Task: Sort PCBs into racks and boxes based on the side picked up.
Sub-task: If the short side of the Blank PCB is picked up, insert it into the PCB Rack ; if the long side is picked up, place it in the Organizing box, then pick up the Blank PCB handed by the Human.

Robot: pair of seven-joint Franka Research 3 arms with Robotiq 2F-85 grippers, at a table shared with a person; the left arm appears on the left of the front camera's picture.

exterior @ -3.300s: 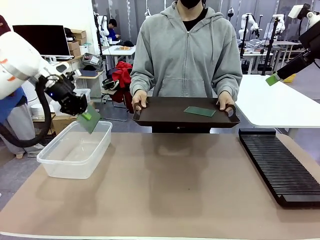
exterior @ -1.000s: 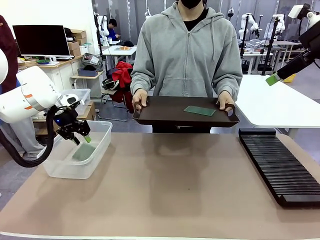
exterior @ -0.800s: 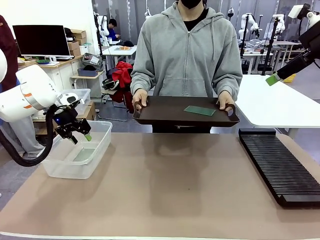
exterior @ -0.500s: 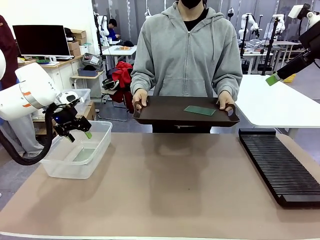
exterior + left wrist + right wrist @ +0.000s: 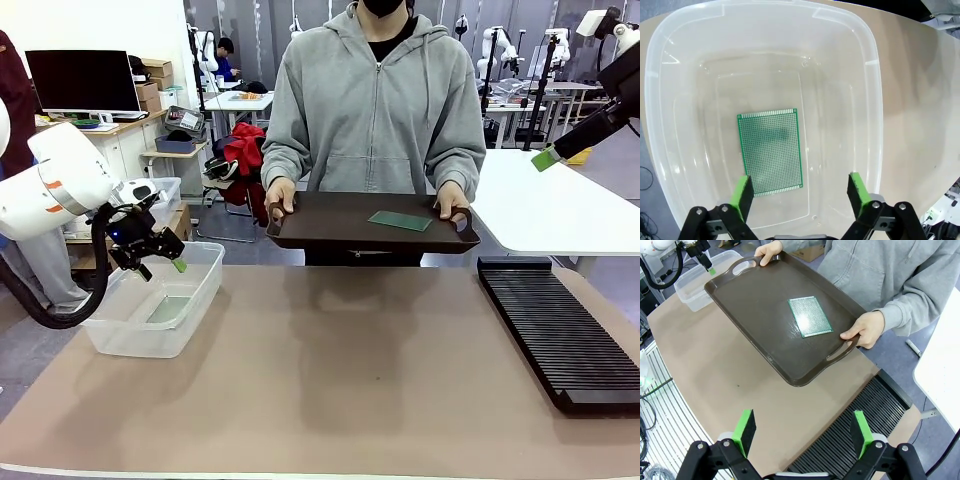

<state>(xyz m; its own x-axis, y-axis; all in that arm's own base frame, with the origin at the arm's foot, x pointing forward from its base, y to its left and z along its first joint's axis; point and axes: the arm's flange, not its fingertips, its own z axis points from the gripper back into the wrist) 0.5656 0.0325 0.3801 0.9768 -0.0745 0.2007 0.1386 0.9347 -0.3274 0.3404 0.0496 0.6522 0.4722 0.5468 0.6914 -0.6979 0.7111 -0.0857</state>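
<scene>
Green against clear plastic, lying flat on the floor of the tub (image 5: 875, 75) at the table's left: one circuit board (image 5: 771, 150), directly beneath the left gripper (image 5: 161, 268), hanging over it with fingers spread wide and gripping nothing. Resting on the brown tray (image 5: 750, 305), being held level at the far edge in a person's two hands (image 5: 867, 330): the second board (image 5: 810, 316), apart from both grippers. Hovering high over the right side, above the black slotted rack (image 5: 560, 330): the right gripper (image 5: 804, 427), likewise gaping fully and carrying nothing.
</scene>
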